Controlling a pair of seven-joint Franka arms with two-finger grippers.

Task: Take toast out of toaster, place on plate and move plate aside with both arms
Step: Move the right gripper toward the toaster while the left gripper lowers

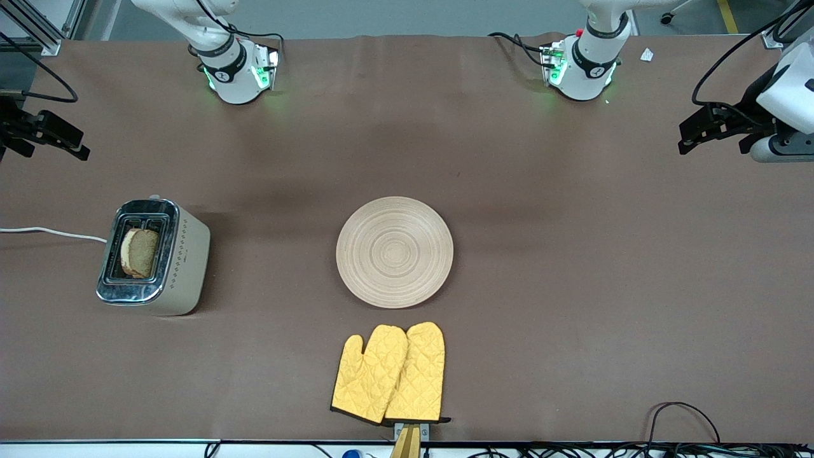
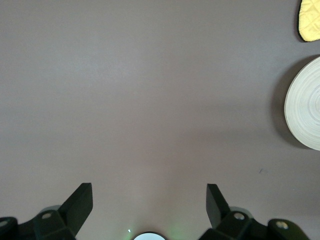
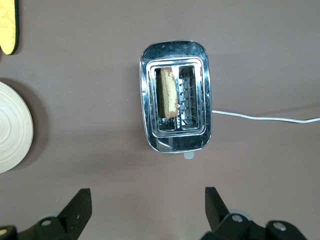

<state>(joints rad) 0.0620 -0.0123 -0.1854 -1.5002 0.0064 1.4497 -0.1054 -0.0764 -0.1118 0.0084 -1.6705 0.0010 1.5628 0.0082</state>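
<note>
The toast [image 1: 140, 253] stands on edge in one slot of the toaster [image 1: 154, 256], its top sticking up above the chrome rim. Its long axis runs along the slot, which follows the toaster's length, one end toward the robot bases and the other toward the front camera. The toaster sits toward the right arm's end of the surface [image 1: 572, 286], with a white cord [image 1: 51, 233] trailing off from it to the surface's edge.

The plate [image 1: 394, 252] lies flat near the middle of the surface, well apart from the toaster. A pair of yellow oven mitts [image 1: 389, 373] lies just nearer the front camera than the plate, fingertips pointing toward it, close but not touching.

The right end effector [image 3: 147, 202] hangs over the surface beside the toaster, fingers spread wide and holding nothing. The left end effector [image 2: 150, 200] hangs over bare surface toward the left arm's end, fingers likewise wide apart and empty.
</note>
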